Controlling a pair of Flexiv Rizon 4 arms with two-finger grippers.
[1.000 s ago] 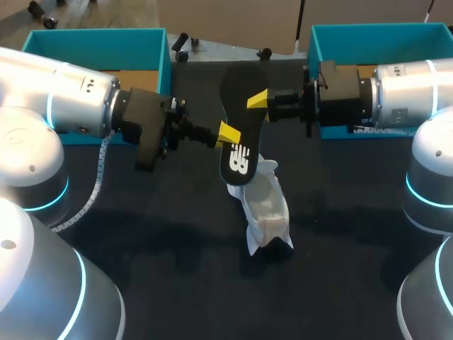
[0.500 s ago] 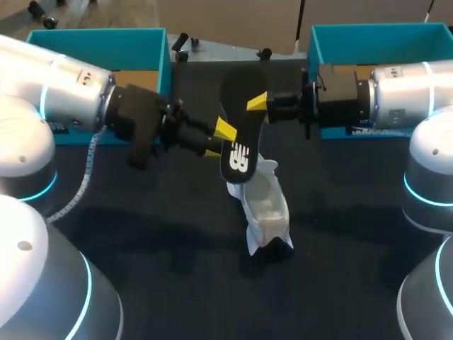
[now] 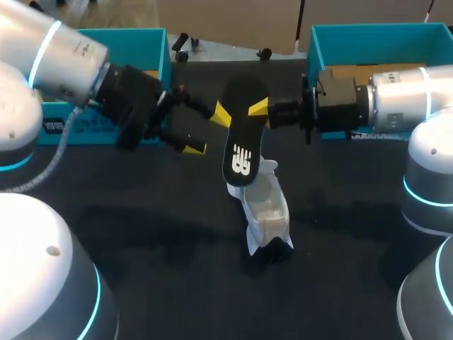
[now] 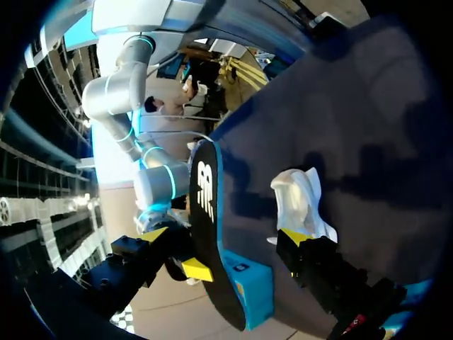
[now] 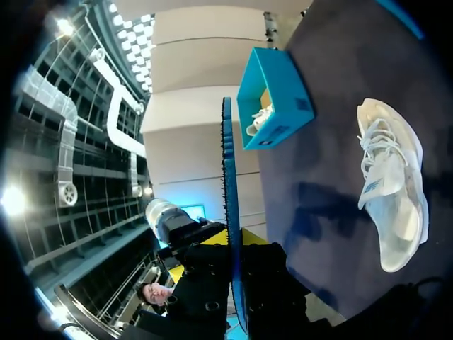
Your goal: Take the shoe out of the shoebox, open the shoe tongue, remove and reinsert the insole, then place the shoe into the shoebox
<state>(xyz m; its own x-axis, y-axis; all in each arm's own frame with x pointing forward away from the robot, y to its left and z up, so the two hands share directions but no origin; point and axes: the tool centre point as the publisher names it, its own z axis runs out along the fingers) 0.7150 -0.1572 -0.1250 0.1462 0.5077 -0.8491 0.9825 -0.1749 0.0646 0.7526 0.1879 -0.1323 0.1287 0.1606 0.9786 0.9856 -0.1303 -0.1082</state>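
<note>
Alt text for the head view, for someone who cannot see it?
The right gripper, jaws shut, holds a black foam insole with a white logo in the air mid-table, its near end overlapping a white shoe lying on the black table. The left gripper hangs beside the insole with jaws open. A teal shoebox sits far left, another far right.

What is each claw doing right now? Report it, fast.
Left claw: open, holding nothing.
Right claw: shut on the black flat shoe insole.
</note>
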